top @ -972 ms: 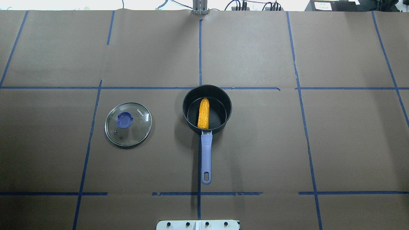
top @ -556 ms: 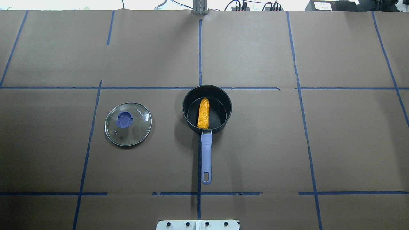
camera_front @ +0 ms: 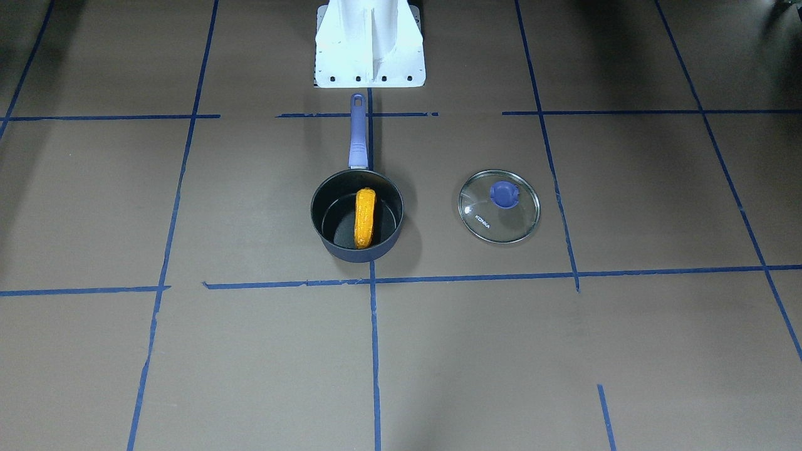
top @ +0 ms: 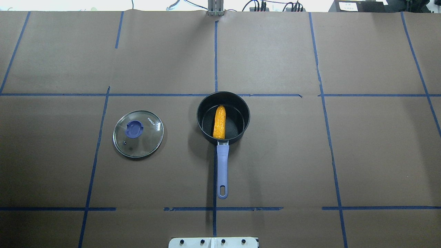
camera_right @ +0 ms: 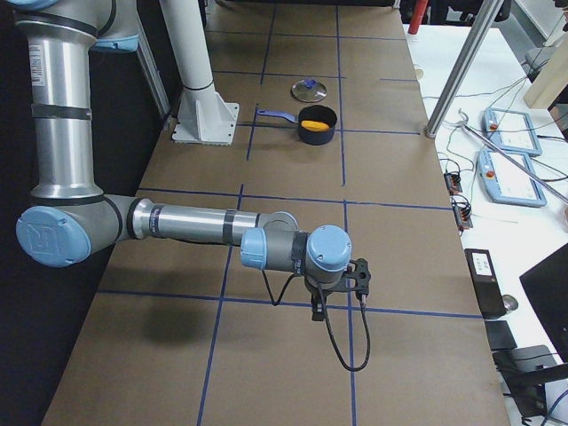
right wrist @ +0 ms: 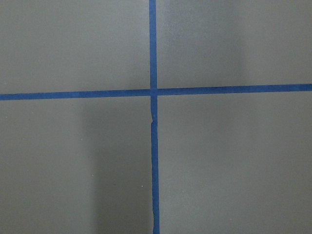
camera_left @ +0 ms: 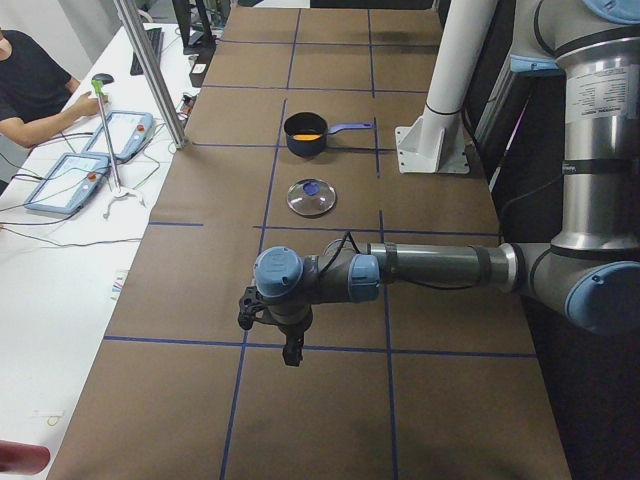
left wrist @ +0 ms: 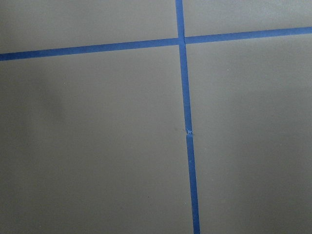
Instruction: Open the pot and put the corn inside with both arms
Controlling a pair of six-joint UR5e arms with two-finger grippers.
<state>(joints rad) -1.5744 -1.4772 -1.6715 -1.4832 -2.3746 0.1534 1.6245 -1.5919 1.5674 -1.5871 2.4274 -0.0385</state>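
The dark navy pot (top: 241,131) stands open near the table's middle, its periwinkle handle (top: 222,165) pointing toward the robot base. The orange-yellow corn (top: 219,122) lies inside it, also seen in the front view (camera_front: 364,218). The glass lid (top: 138,134) lies flat on the table to the pot's left, knob up. My left gripper (camera_left: 292,350) hangs far off at the table's left end, seen only in the exterior left view. My right gripper (camera_right: 317,309) hangs at the right end, seen only in the exterior right view. I cannot tell whether either is open or shut.
The table is covered in brown paper with a blue tape grid. The white base pedestal (camera_front: 369,44) stands on the near side of the pot handle. An operator's desk with tablets (camera_left: 75,180) runs along the far side. Both wrist views show only paper and tape.
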